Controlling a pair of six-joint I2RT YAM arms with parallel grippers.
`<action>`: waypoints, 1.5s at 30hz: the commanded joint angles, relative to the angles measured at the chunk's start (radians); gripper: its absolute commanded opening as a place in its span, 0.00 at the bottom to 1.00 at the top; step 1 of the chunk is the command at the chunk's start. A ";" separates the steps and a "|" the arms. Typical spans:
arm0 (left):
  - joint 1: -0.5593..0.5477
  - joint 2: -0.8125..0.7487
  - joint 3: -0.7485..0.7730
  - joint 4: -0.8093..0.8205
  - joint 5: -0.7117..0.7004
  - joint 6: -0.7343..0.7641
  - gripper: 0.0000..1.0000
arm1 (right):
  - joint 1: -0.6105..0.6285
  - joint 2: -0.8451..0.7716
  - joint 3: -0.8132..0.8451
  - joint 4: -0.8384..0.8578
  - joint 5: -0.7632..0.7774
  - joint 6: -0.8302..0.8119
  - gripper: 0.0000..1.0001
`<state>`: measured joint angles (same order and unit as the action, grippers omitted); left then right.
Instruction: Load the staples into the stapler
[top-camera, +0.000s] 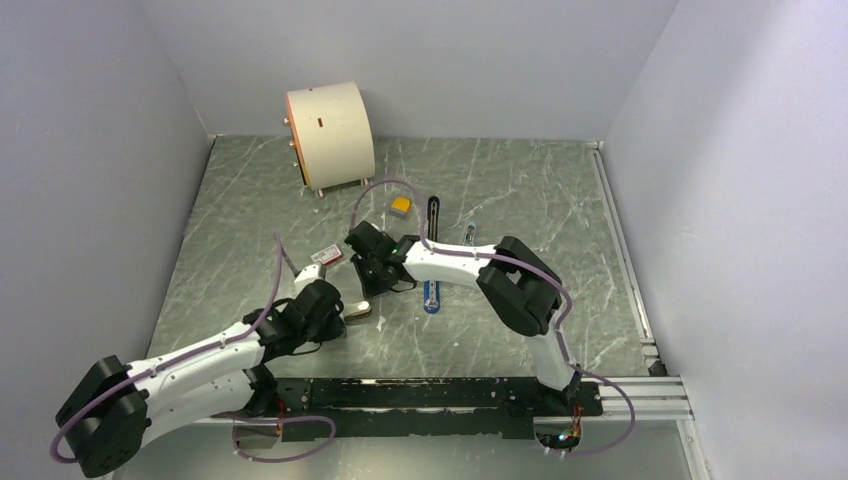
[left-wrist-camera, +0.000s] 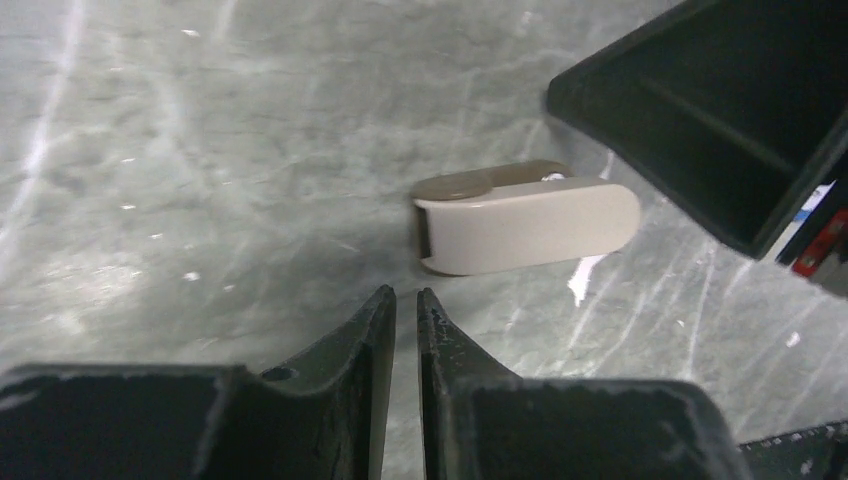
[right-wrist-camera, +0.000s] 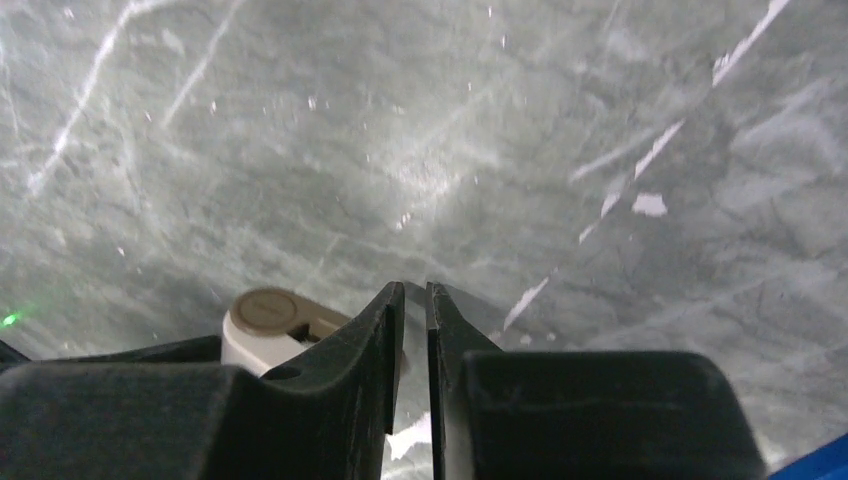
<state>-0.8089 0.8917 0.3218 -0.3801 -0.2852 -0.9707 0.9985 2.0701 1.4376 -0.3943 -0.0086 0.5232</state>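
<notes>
**Clerk:** Right wrist view, item one: the right gripper (right-wrist-camera: 413, 288). Its jaws are drawn almost together with only a thin slit between them, and nothing can be made out in the slit.

**Checker:** What lies next to it?

**Clerk:** One beige block (right-wrist-camera: 268, 318) with a rounded end, just behind one finger, on the grey marbled table (right-wrist-camera: 500, 150). There is also a blue corner at the bottom right edge, but too little of it shows to name.

**Checker:** Item two?

**Clerk:** Left wrist view: the left gripper (left-wrist-camera: 405, 295). Its jaws are likewise nearly pressed together and pinch nothing. The beige block (left-wrist-camera: 525, 215) lies just ahead of the tips and does not touch them. The black body of the right gripper (left-wrist-camera: 720, 110) fills the upper right corner.

**Checker:** And the task's things?

**Clerk:** Top view: the stapler (top-camera: 431, 295) is swung open flat on the table. Its blue half is nearer the arm bases and its black half stretches away. The right arm passes over its middle. The staples (top-camera: 470, 235) are a small silvery strip just right of the black half, apart from it and away from both grippers.

**Checker:** Anything else?

**Clerk:** One red-and-white box (top-camera: 326, 256) left of the right gripper. One yellow block (top-camera: 401, 205) beyond it. One cream drum (top-camera: 335, 130) on its side at the far edge
</notes>
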 joint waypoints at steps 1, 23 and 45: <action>-0.004 0.059 -0.016 0.196 0.103 0.035 0.20 | 0.009 -0.044 -0.077 -0.045 -0.040 -0.019 0.17; -0.003 0.199 -0.005 0.315 -0.026 0.114 0.22 | 0.032 -0.258 -0.252 0.029 0.133 -0.045 0.32; 0.053 0.003 -0.068 0.207 -0.009 0.021 0.39 | 0.065 -0.196 -0.222 0.163 -0.077 -0.147 0.49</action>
<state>-0.7689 0.9104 0.2790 -0.1806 -0.3073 -0.9340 1.0466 1.8473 1.1770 -0.2447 -0.1169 0.3893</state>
